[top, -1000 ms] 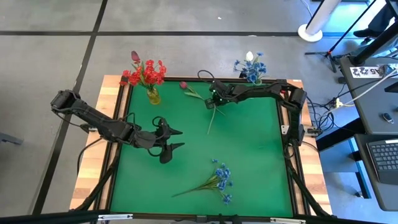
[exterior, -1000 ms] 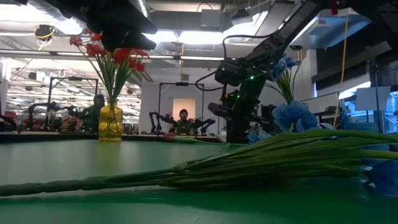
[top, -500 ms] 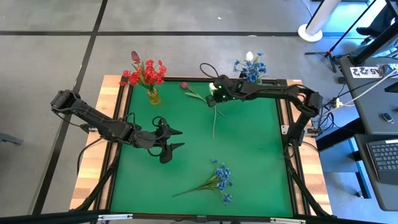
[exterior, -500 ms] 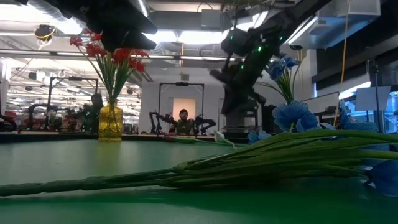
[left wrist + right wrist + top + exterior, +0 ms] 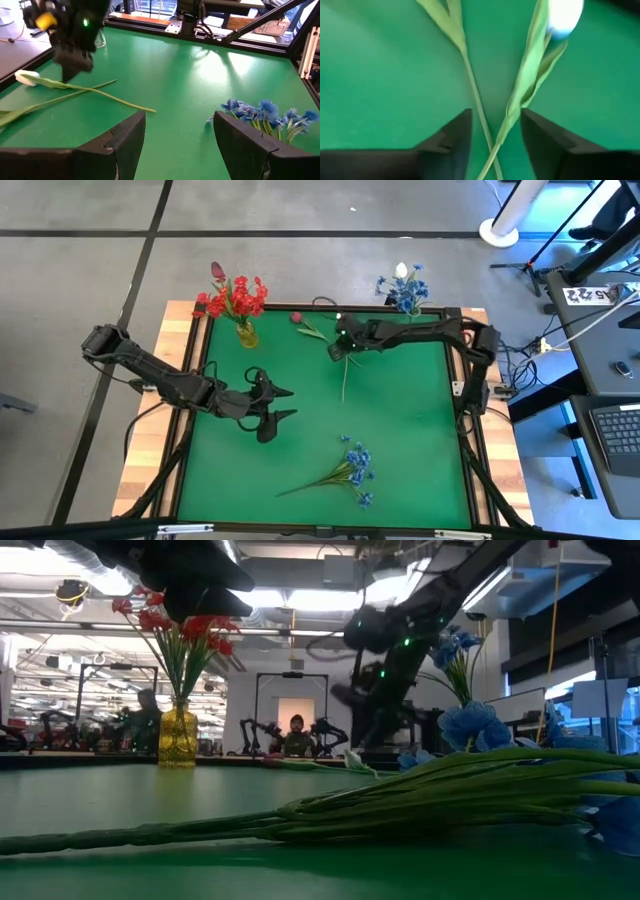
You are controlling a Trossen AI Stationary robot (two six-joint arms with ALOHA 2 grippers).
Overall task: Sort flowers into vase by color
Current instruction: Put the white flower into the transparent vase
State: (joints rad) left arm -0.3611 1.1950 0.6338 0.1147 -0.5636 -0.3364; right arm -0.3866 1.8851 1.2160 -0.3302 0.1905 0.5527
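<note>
A white tulip [image 5: 344, 380] lies on the green mat at the far middle, bud [image 5: 27, 77] toward the far edge. Its stem crosses the stem of a red-pink tulip [image 5: 298, 319] that also lies flat. My right gripper [image 5: 340, 346] is open and points down over that crossing, one finger on either side of both stems [image 5: 490, 135]. My left gripper [image 5: 282, 402] is open and empty over the mat's left middle. A blue blossom cluster [image 5: 352, 468] lies near the front edge. My right gripper's fingers [image 5: 450, 135] stand on either side of the two crossed stems, coming from above; I cannot tell whether they touch the stems or the mat. The white tulip lies flat on the mat.
A yellow vase [image 5: 246, 333] with red blossoms and a red-pink tulip stands at the far left corner. Blue blossoms with a white tulip [image 5: 403, 288] stand in a vase at the far right. A wooden rim [image 5: 185, 370] borders the mat.
My right gripper has risen from the mat and come part of the way down again over the tulip stems. The white tulip has turned on the mat: its stem's free end has swung toward the table's right edge, while its bud has stayed near the far edge.
</note>
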